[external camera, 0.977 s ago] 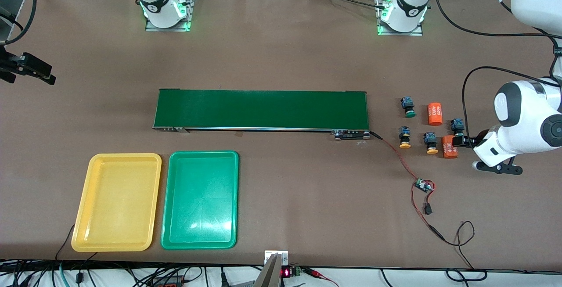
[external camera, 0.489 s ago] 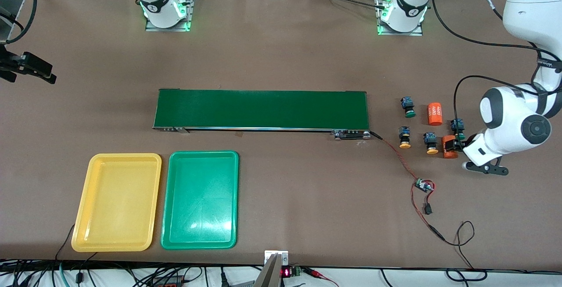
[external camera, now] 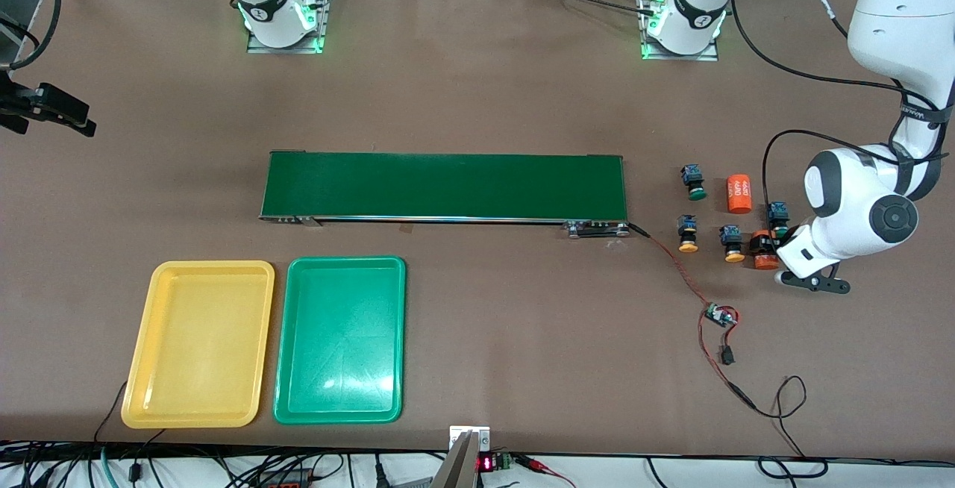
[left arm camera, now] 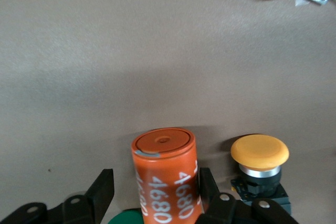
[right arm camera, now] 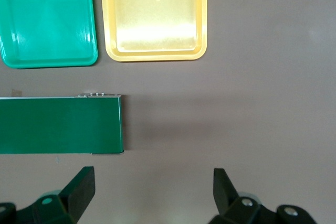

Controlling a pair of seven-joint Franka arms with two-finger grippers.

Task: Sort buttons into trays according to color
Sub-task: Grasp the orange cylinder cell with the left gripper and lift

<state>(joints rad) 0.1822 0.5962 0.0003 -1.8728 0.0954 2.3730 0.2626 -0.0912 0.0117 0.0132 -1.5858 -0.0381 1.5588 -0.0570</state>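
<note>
The four small push-button switches (external camera: pixel 694 183) lie on their sides, caps toward the front camera, near the left arm's table end, where the left gripper (left arm camera: pixel 155 190) straddles an orange lettered cylinder (left arm camera: pixel 167 177) unclosed, while the waiting right gripper (right arm camera: pixel 152 187) hangs spread.

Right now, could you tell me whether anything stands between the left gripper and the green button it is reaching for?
Yes. An orange cylinder lies between the fingers of the left gripper, crowding the green button beside it. A yellow button sits next to them.
</note>
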